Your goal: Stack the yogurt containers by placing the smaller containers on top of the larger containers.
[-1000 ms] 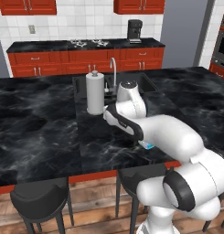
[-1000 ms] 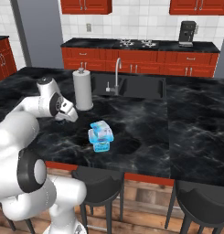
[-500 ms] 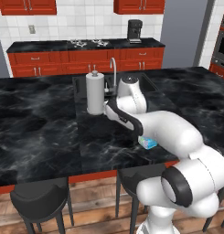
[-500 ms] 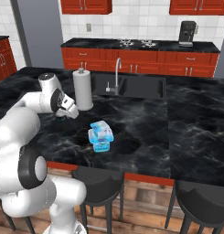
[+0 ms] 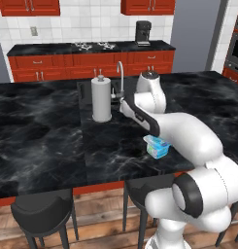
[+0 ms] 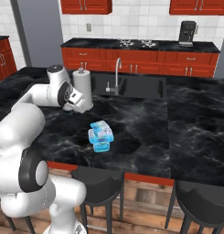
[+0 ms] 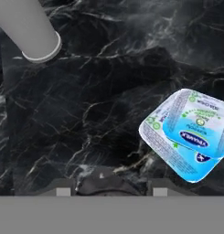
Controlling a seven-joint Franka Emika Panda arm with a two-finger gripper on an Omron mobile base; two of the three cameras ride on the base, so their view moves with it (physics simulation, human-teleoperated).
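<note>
The smaller yogurt cup [image 7: 195,132] rests on top of the larger tub [image 7: 155,135], whose white-and-green lid rim shows under it on one side. The light-blue stack stands near the counter's front edge [image 6: 101,136] [image 5: 157,146]. My gripper [image 7: 111,188] is open with nothing between its fingertips [image 7: 63,188]. It hangs above bare black marble, up and to the left of the stack. From the right base camera the hand [image 6: 78,104] is beside the paper-towel roll, apart from the stack.
A tall white paper-towel roll [image 5: 101,98] [image 7: 31,32] stands close to the hand. Behind it are the sink [image 6: 131,87] and faucet [image 6: 117,73]. Dark stools [image 6: 99,178] line the counter's front edge.
The hand has drawn back from the yogurt stack, rising and moving toward the paper-towel roll. The stack has stayed in place.
</note>
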